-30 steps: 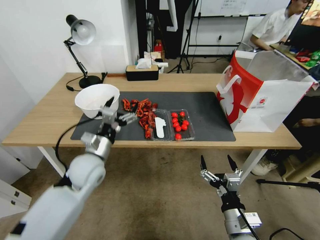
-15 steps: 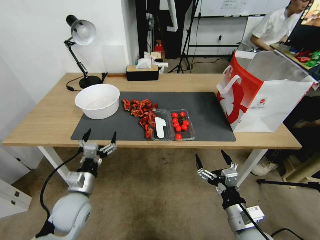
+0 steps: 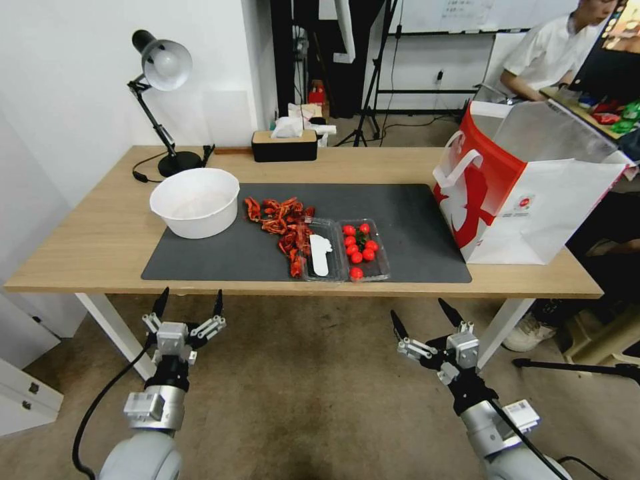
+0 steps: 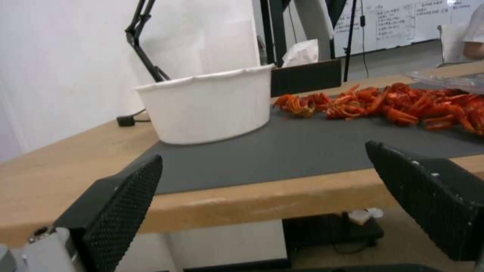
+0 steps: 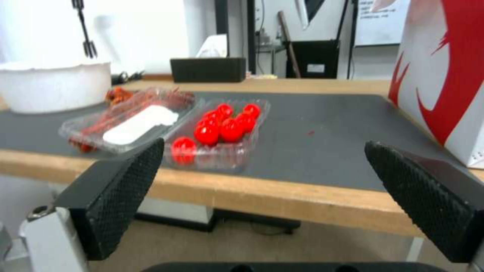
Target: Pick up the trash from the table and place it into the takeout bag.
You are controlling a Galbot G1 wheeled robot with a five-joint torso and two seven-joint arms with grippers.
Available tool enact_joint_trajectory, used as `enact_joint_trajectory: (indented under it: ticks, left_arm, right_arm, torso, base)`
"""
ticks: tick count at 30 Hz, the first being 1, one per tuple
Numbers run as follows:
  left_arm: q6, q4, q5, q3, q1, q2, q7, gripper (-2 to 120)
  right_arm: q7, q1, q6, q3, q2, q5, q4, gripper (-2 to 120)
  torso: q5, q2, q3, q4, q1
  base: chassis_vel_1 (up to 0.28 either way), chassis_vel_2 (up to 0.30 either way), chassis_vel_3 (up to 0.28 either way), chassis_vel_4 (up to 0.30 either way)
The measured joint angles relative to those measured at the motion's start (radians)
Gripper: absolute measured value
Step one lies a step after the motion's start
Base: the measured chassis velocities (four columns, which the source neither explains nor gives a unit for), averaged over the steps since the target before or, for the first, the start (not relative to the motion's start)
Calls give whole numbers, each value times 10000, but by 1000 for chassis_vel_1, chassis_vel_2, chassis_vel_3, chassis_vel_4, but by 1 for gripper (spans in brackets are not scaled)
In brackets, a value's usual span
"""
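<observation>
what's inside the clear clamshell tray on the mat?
The clear clamshell tray lies open. Its right half holds red cherry tomatoes; its left half shows a white label. Red shell scraps lie beside and partly under that half; what else it covers is hidden.

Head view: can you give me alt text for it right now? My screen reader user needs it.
Both grippers hang open below the near edge of the table, left gripper and right gripper, holding nothing. On the dark mat sit a white bowl, red scraps and a clear tray of tomatoes; the takeout bag stands at the right end.
</observation>
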Motion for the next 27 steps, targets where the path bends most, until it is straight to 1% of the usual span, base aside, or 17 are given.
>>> enact_joint_trajectory:
  ticks: [7,14,27]
  left_arm:
    - [-6,30,-72,62,89,-170,69,100]
    - [-52,268,-80,210,75,-382,57,100]
    - [-64,289,-70,225,53,-398,43,100]
  right_arm:
    - [163,-13,60,-101,66,7,-12,100]
    - [139,-37,75,-102,62,-42,-46,100]
    - [124,-39,76,-102,62,-68,-50,100]
  torso:
    - [2,0,0,-1,0]
    - [0,0,0,-1,0]
    - [1,0,0,-1,-1]
  base:
    - [0,0,0,0]
    - [0,0,0,0]
    - [0,0,0,0]
